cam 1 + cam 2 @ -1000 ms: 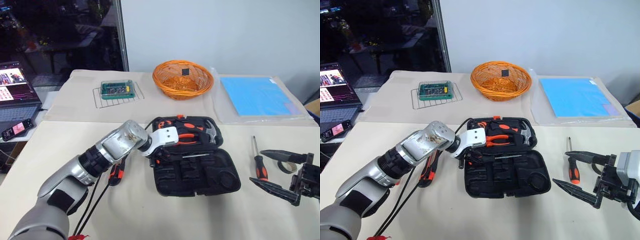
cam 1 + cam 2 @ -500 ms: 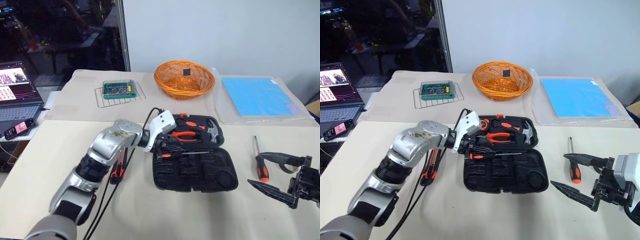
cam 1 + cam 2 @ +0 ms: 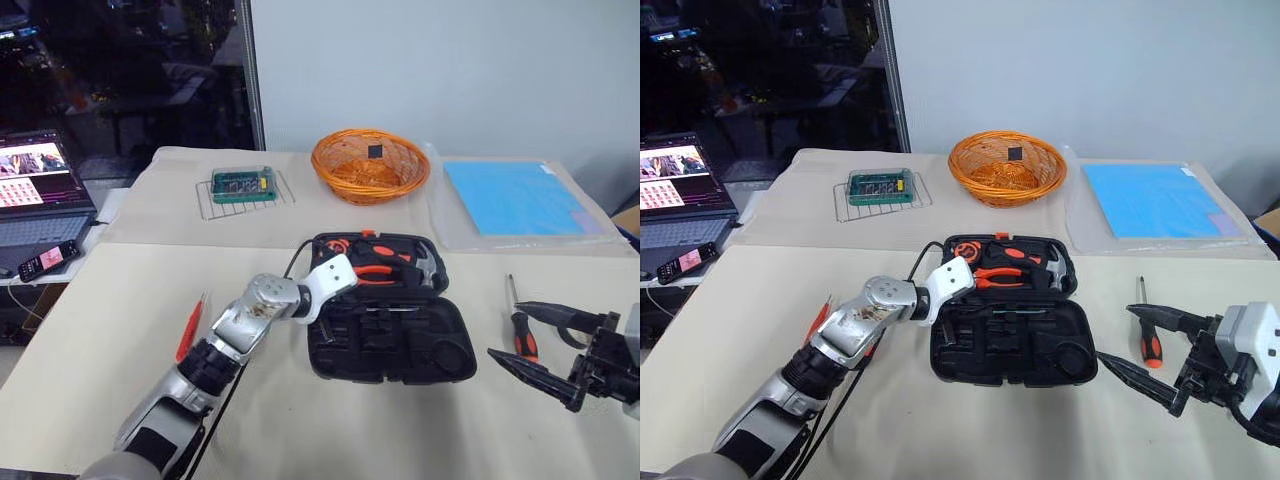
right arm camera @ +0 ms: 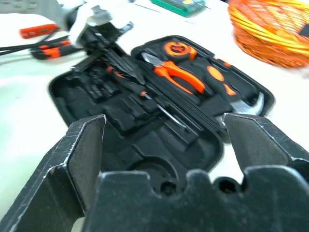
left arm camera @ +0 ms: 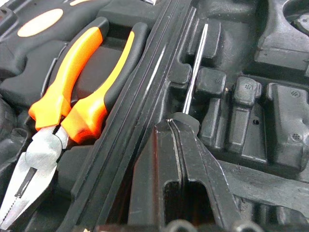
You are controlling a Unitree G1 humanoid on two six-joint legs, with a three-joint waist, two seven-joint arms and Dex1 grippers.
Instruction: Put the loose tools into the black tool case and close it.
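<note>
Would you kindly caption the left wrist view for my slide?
Shut left gripper over a thin screwdriver inside the black plastic tool case, beside orange-handled pliers.

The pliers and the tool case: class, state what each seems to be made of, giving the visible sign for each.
Pliers: bare, brushed-looking grey metal jaws, judging by their dull sheen; the handles look like smooth orange-and-black plastic or rubber sleeves.
Tool case: probably matt black moulded plastic, given its rounded, tool-shaped recesses and soft highlights.
</note>
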